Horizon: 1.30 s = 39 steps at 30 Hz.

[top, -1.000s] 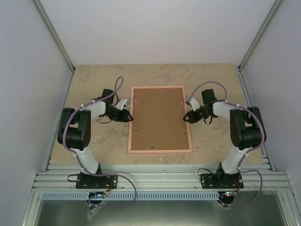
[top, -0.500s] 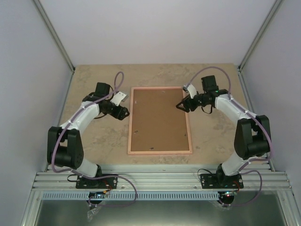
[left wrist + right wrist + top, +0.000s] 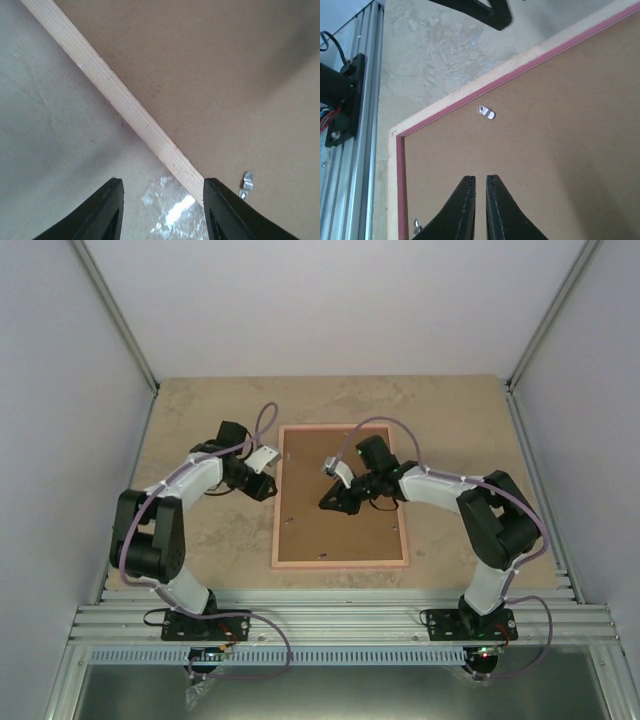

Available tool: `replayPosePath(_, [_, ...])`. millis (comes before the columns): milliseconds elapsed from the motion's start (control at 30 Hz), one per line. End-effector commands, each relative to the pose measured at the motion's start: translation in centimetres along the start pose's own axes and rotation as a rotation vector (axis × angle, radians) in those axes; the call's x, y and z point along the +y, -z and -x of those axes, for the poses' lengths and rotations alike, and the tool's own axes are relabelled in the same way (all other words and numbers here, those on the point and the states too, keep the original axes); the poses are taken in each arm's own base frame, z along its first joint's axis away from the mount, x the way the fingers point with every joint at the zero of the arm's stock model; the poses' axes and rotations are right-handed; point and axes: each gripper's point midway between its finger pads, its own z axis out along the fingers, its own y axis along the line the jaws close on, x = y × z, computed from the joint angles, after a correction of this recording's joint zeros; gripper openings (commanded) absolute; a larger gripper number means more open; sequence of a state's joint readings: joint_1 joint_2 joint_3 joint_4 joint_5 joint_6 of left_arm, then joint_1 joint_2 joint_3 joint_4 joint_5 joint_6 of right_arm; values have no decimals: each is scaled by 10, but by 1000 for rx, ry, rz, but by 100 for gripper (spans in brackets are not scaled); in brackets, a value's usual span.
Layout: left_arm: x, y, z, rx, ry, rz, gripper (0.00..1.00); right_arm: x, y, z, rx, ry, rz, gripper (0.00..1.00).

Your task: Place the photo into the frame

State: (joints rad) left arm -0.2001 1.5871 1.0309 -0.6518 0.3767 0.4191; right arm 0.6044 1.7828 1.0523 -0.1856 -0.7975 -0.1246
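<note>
right end effector (image 3: pixel 480 178) moved over one frame (image 3: pixel 340 562), nearly closed, empty; left end effector (image 3: pixel 162 182) open, empty.

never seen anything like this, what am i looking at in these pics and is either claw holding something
These are two white and black robot arms, bolted at the near edge of a beige stone-patterned table. The wide picture looks down from above and behind them. The other two pictures come from a small camera on each wrist, so the dark prongs at the bottom are that arm's own fingers.

On the table lies a large pink rectangular picture frame, back side up. It is filled by a plain brown backing board with small silver metal clips.

The left gripper is open, at the frame's left edge. The right gripper is shut, over the board. Neither holds anything, and no photo shows in any picture.
</note>
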Motion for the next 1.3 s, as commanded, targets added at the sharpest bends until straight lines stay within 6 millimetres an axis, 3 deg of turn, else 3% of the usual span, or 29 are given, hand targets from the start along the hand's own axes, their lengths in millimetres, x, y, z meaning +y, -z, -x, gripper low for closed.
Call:
replayPosePath(0, [1,-14,23,-76,130,-59,45,2,-24,7,-40,68,-43,7])
replayPosePath(233, [9,-33,14,-67,251,-87,35,15,-64,-2,7,256,-114,5])
replayPosePath(467, [14,-40,7,-62,316,-124,31,15,-101,-28,106,245,-103,2])
replayPosePath(800, [3,-50,-8,-29,295,-176,23,-7,-119,-41,190,211,-156,1])
replayPosePath(1067, [-7,-63,-25,19,293,-203,17,-18,-127,-37,205,204,-188,1])
replayPosePath(1267, [-13,-68,-28,31,290,-217,16,-18,-134,-37,221,211,-159,1])
